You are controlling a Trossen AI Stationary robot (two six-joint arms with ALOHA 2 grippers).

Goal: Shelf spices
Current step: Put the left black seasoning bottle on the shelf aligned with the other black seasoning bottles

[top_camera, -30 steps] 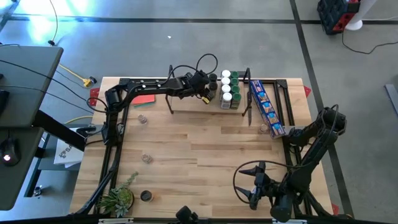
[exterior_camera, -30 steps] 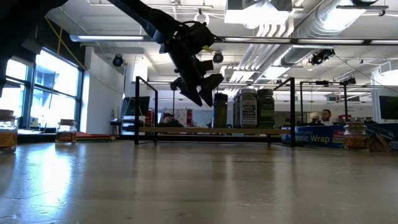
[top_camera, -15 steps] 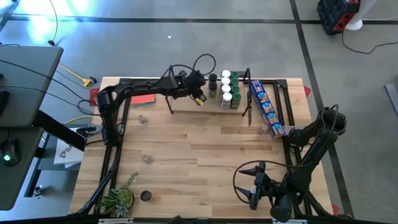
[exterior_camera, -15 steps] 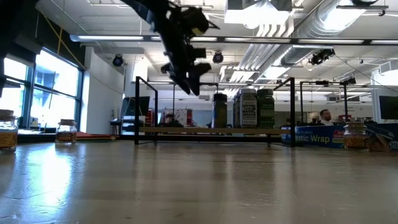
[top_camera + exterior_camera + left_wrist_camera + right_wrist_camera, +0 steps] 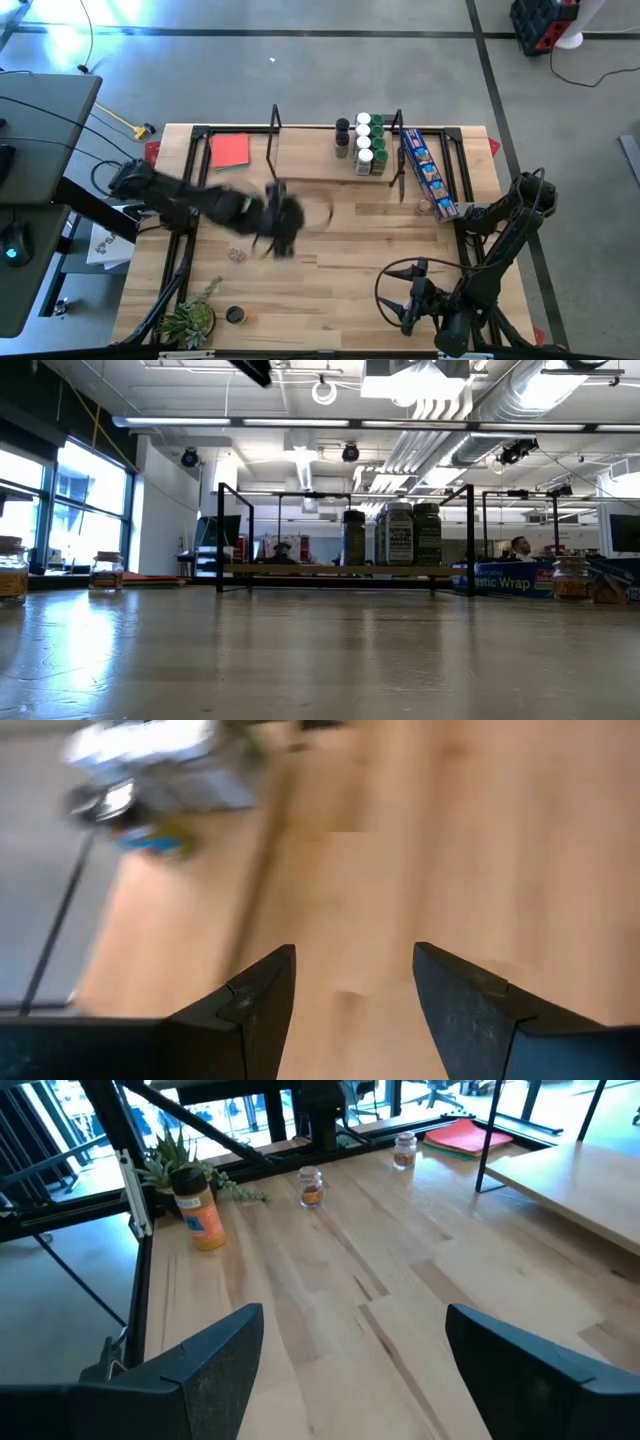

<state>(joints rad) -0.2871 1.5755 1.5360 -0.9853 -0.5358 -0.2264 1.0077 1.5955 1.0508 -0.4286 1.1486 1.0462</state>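
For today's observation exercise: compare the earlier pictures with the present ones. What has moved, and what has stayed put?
The left gripper has swung away from the shelf to the middle of the table, jaws open and empty. It has almost left the low view. The jars on the shelf, the blue box and the right gripper parked at the near edge are unchanged.

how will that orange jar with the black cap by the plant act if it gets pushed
The orange jar stands upright, tall for its narrow base, so a high push would probably tip it. Being round, it would likely roll once down, perhaps toward the plant. The wooden table looks smooth, so a low nudge may slide it.
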